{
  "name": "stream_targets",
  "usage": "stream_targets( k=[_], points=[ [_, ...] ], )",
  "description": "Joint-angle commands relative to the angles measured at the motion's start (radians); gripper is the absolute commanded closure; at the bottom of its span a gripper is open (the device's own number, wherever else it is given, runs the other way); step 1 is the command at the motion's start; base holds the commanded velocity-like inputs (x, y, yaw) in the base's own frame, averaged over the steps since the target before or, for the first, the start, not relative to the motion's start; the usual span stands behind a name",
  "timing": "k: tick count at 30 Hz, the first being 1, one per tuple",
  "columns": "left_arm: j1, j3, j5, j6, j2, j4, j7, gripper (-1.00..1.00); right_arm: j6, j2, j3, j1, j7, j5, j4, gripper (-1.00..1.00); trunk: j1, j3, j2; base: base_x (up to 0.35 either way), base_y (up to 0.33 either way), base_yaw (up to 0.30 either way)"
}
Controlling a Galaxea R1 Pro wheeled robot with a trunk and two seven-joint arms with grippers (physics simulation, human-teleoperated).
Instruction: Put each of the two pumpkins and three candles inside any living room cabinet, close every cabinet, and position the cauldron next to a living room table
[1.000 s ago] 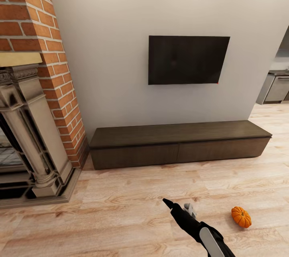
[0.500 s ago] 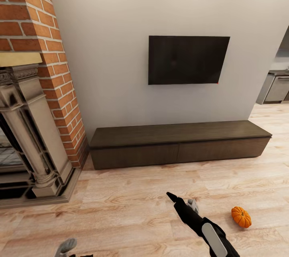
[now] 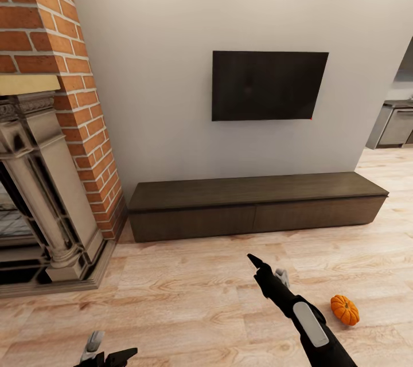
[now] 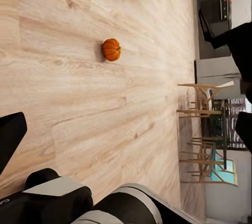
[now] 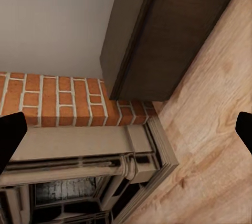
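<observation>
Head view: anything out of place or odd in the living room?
One thing: a small orange pumpkin lies alone on the wood floor, well short of the cabinet, whose drawer fronts look shut. The right gripper is empty, jaws apart.

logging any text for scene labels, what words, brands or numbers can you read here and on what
None can be read.
TV: blank dark screen, with a tiny red dot at its lower right corner, no lettering.
Cabinet, pumpkin, brick fireplace: no labels or marks.
Kitchen unit: too small and blurred to tell.
</observation>
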Motion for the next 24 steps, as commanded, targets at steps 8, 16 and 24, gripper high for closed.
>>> stream_targets(
  k=[8,16,24],
  points=[
    [0.0,-0.008,0.038,-0.002,-0.021,0.018,0.0,-1.0,0.011,0.0,-0.009,-0.003,0.004,-0.014,0.003,-1.0,0.011,-0.01,-0.022,0.0,0.0,0.0],
    [0.001,-0.012,0.03,-0.007,-0.039,0.028,0.0,-1.0,0.009,0.0,-0.01,-0.003,0.005,-0.014,0.003,-1.0,0.015,-0.014,-0.029,0.0,0.0,0.0],
    [0.001,-0.027,0.029,-0.008,-0.042,0.03,-0.02,-1.0,0.01,0.0,-0.011,-0.003,0.007,-0.015,0.003,-1.0,0.015,-0.014,-0.029,0.0,0.0,0.0]
  ],
)
